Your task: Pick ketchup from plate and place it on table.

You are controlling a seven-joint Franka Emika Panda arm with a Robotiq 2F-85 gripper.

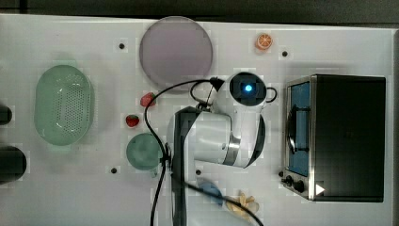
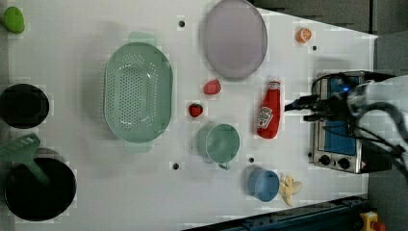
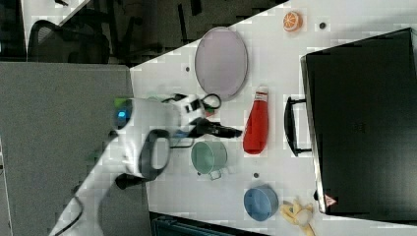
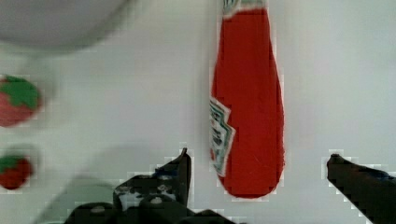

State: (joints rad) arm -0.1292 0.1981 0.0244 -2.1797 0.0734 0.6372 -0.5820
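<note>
Lifting straight up is your cleanest exit: gripper (image 4: 257, 161) jaws wide open, holding nothing, well above the red fabric ketchup bottle (image 2: 268, 110) lying flat on the white table (image 2: 86, 192) beside the greyish-pink round plate (image 2: 235, 38).

The ketchup (image 2: 269, 114) looks like soft red fabric with a cloth label, the plate (image 2: 235, 38) is matt, the table (image 2: 144, 192) smooth and white, the basket (image 2: 138, 91) perforated plastic, and the oven (image 1: 346, 136) has a metal frame with matt black casing.
</note>
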